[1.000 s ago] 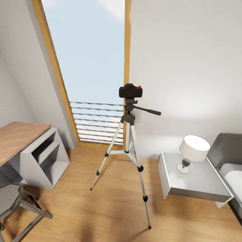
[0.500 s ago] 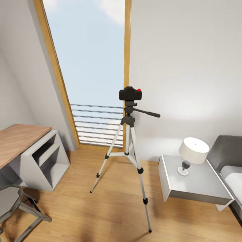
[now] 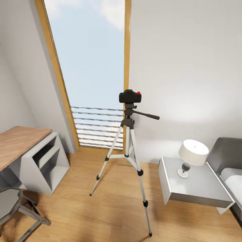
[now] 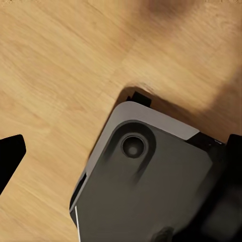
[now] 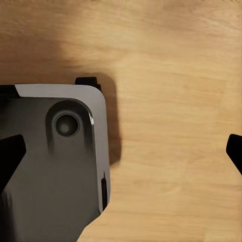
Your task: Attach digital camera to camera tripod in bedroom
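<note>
The digital camera [image 3: 130, 96], black with a red button on top, sits on the head of the camera tripod [image 3: 129, 141]. The tripod stands on the wood floor in front of the tall wood-framed window [image 3: 90, 67], its pan handle [image 3: 145, 115] pointing right. In the left wrist view my left gripper [image 4: 121, 156] is open, its dark fingertips [image 4: 10, 157] wide apart over the floor and my own grey base [image 4: 151, 191]. The right gripper [image 5: 122, 154] is open too, with nothing between its fingertips [image 5: 10, 157], and it also hangs above floor and base.
A wood-topped desk with white shelves [image 3: 37, 151] stands at the left, with a grey metal stool [image 3: 15, 208] in front of it. At the right are a white nightstand [image 3: 198, 191] carrying a lamp [image 3: 192, 154], and the grey bed [image 3: 232, 168]. Bare plank floor surrounds the tripod legs.
The whole head view has shifted a little, so the tripod and furniture look slightly smaller and lower. The camera stays on the tripod head.
</note>
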{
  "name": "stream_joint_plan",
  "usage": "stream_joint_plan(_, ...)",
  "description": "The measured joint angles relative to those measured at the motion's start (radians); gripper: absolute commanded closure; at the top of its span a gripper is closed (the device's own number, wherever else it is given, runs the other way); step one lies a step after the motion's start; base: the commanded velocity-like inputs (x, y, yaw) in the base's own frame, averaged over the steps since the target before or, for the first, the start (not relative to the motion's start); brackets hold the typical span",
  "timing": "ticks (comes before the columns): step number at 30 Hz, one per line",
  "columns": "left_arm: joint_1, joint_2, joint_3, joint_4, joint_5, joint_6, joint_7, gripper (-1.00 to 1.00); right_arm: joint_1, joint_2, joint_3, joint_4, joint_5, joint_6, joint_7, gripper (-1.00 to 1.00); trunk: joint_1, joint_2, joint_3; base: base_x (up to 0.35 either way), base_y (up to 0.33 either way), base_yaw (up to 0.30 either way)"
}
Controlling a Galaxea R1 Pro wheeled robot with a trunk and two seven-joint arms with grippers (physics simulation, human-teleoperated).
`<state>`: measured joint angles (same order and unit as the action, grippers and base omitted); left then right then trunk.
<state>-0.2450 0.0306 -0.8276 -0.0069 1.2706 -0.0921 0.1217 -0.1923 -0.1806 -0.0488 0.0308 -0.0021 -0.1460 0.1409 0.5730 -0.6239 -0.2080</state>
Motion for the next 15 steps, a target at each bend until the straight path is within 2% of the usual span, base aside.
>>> stream_joint_plan(15,0.001,0.000,0.000,0.000,0.000,0.000,0.000,-1.00,0.001,0.000,0.000,0.000,0.001,0.000,0.000,-1.00,0.000,0.000,0.024,0.000,0.000,0.000)
